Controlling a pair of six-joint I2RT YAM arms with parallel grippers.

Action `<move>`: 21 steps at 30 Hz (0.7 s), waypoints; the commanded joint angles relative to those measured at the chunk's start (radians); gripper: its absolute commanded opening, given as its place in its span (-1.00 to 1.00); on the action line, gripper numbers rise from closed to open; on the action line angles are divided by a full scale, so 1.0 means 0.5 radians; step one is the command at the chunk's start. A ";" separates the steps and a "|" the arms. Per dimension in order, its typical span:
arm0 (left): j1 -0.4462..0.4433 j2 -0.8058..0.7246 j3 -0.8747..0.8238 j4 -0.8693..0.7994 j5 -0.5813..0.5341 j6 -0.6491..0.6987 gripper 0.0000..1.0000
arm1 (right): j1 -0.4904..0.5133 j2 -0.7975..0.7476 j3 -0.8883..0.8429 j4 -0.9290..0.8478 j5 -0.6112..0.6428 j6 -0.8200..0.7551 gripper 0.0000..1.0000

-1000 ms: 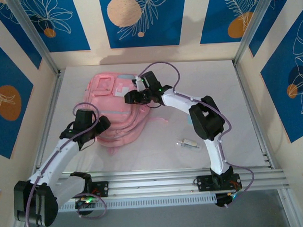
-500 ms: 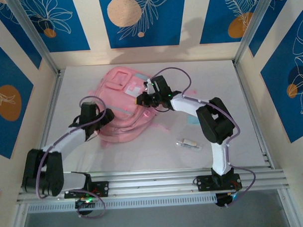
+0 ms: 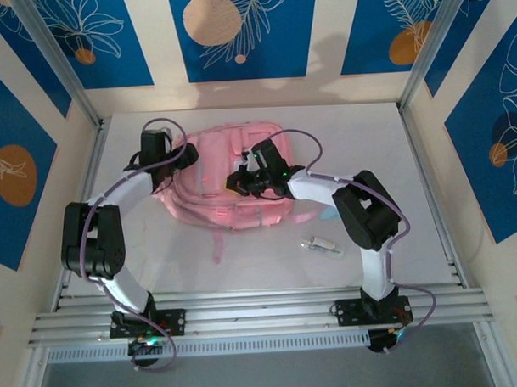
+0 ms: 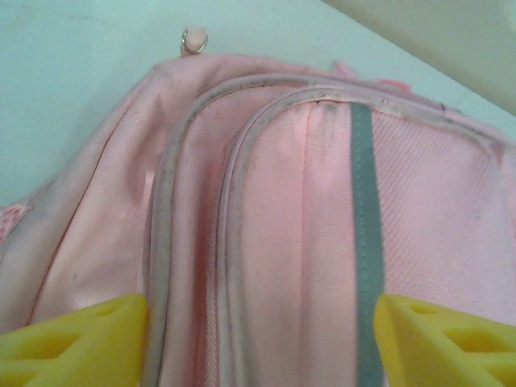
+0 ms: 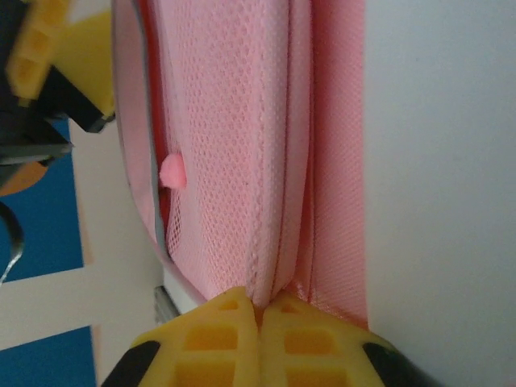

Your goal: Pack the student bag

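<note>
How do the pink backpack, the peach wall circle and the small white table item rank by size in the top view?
Largest to smallest:
1. pink backpack
2. peach circle on the back wall
3. small white item on the table

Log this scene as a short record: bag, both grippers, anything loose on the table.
bag: pink student bag lying on the white table, left of centre
left gripper: left gripper open at the bag's far left corner, yellow fingers wide apart on either side of a zipped panel; contact unclear
right gripper: right gripper shut, pinching a pink mesh fabric edge of the bag
loose item: small pale object on the table, nearer than the bag and apart from it; too small to identify
</note>
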 commanded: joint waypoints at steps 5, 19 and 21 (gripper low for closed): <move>-0.059 -0.522 -0.249 -0.601 0.010 0.200 0.50 | 0.052 0.150 0.104 0.134 -0.166 0.058 -0.67; -0.357 -0.861 -0.731 -0.424 -0.281 -0.012 0.50 | 0.050 0.263 0.227 0.071 -0.024 0.070 -0.85; -0.362 -0.793 -0.734 -0.361 -0.342 -0.007 0.50 | 0.050 0.254 0.210 0.075 -0.018 0.079 -0.91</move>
